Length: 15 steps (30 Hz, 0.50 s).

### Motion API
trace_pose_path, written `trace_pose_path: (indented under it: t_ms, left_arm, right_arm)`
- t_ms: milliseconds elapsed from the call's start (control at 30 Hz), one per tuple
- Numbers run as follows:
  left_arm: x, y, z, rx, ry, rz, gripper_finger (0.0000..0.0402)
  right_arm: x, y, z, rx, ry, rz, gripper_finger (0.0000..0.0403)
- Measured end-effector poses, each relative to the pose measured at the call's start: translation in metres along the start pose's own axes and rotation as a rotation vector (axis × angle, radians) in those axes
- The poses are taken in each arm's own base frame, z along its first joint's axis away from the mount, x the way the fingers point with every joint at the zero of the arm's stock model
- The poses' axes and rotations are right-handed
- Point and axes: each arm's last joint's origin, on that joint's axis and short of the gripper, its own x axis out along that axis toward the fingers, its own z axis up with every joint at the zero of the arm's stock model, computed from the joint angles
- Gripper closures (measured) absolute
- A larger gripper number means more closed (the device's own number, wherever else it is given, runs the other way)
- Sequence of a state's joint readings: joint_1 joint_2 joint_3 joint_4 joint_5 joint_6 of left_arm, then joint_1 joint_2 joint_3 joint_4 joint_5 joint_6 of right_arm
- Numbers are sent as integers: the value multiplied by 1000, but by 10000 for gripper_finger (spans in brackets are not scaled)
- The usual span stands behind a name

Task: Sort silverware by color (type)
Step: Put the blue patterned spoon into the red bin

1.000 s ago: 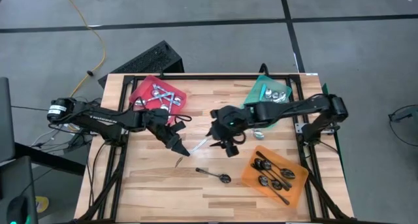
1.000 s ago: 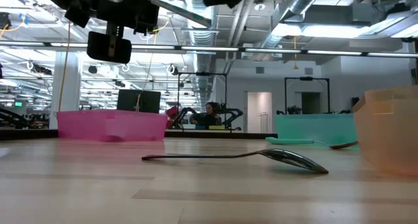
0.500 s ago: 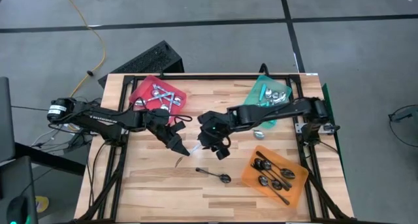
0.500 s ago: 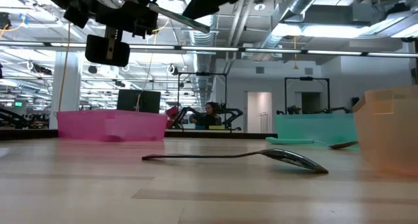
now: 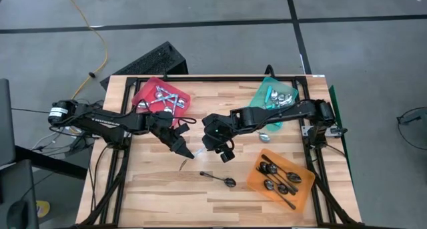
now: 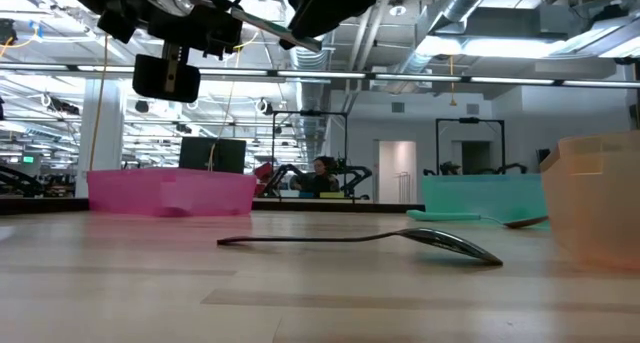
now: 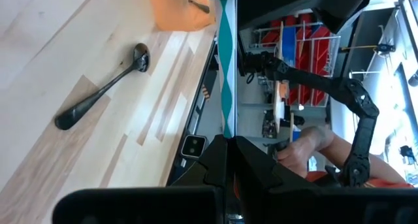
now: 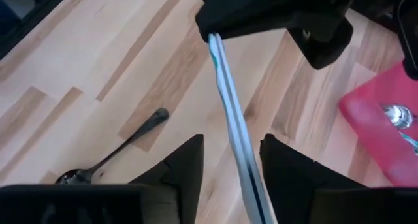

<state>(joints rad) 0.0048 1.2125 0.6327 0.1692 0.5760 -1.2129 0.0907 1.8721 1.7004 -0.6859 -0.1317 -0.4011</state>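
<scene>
- left gripper point(image 5: 185, 152) sits over the middle of the wooden table point(image 5: 153, 189), fingers pinched tight on a teal-handled spoon point(image 8: 228, 113) — the spoon sticks out from its tip toward the right arm
- right gripper point(image 5: 219, 149) is just beside it, jaws partly open, one finger point(image 8: 176, 168) on each side of the spoon's handle in the right wrist view; can't tell if they touch it
- in the low view both grippers hang above the tabletop, with the slim handle point(image 6: 270, 25) running between them
- black spoon point(image 5: 220, 179) lies flat on the bare wood near the table's middle, just below the two grippers in the high view, apart from everything
- red tray point(image 5: 142, 95) at the far left corner holds a few shiny silver spoons point(image 5: 164, 98)
- teal tray point(image 5: 261, 95) at the far right holds teal-handled spoons point(image 5: 279, 98); one more spoon point(image 5: 265, 137) lies on the wood just outside it
- orange tray point(image 5: 256, 182) at the near right holds several black spoons point(image 5: 279, 178)
</scene>
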Motion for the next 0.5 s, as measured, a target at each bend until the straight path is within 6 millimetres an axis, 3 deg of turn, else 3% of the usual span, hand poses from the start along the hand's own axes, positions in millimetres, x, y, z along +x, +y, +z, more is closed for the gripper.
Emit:
trace_pose_path:
  t_ms: [500]
  left_arm:
    - [0,0,0,5,-12,4,401]
  right_arm:
    - [-1,-2,-4,5,26,7,317]
